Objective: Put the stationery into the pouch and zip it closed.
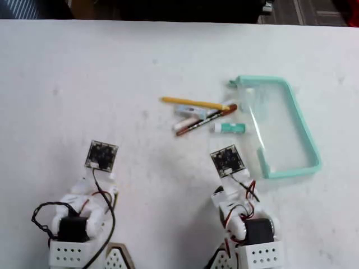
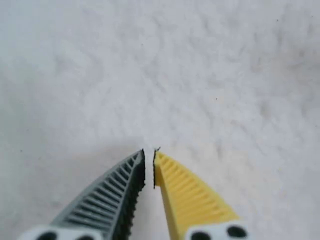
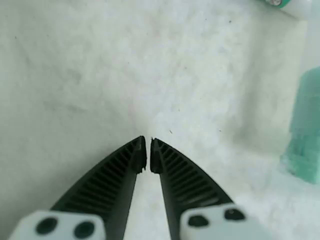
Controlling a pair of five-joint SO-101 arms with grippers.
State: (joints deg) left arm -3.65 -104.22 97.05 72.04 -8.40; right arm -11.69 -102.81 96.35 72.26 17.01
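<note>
Two arms sit at the table's (image 1: pixel 84 73) near edge. A pencil (image 1: pixel 190 102), pens (image 1: pixel 205 119) and a tube (image 1: pixel 230 128) lie just beside the teal-rimmed clear pouch (image 1: pixel 303 131), with bare table leftward. Left gripper (image 2: pixel 149 160) is clenched on nothing. Right gripper (image 3: pixel 148 150) is likewise clenched, near the pouch (image 3: pixel 305 135).

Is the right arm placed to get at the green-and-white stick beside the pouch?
Probably yes. The stick lies just ahead of the right arm on bare table, apart from the pens; the shut jaws must open first.
</note>
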